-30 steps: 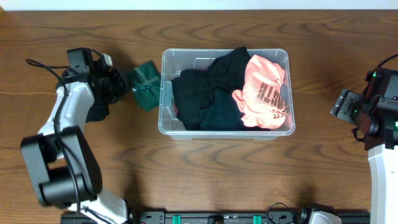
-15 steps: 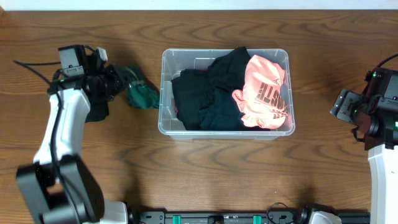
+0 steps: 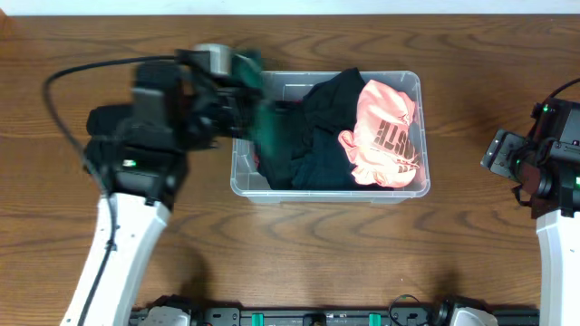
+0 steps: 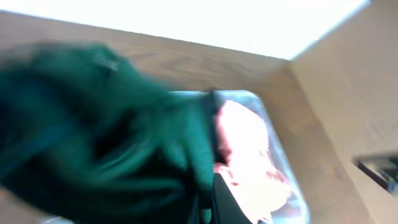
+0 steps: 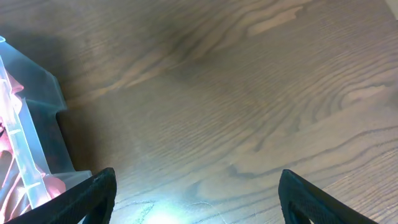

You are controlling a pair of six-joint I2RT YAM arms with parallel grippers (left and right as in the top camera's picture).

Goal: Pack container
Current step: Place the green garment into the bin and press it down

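The clear plastic container [image 3: 414, 86] sits mid-table, holding black clothes [image 3: 308, 136] and a pink printed garment [image 3: 385, 136]. My left gripper [image 3: 243, 95] is blurred, raised over the container's left rim, shut on a dark green garment [image 3: 265, 122] that hangs over the left end of the container. In the left wrist view the green garment [image 4: 93, 124] fills the lower left of the frame, with the pink garment [image 4: 245, 155] and container rim [image 4: 283, 168] beyond. My right gripper [image 5: 196, 199] is open and empty over bare wood, right of the container [image 5: 31, 155].
The right arm [image 3: 553, 172] stays by the table's right edge. The left arm [image 3: 136, 181] reaches in from the front left, with a black cable [image 3: 72, 81] looping over the table's left side.
My left gripper has lifted the green garment off the table left of the container and swung it right, over the container's left rim. The right arm has not moved.
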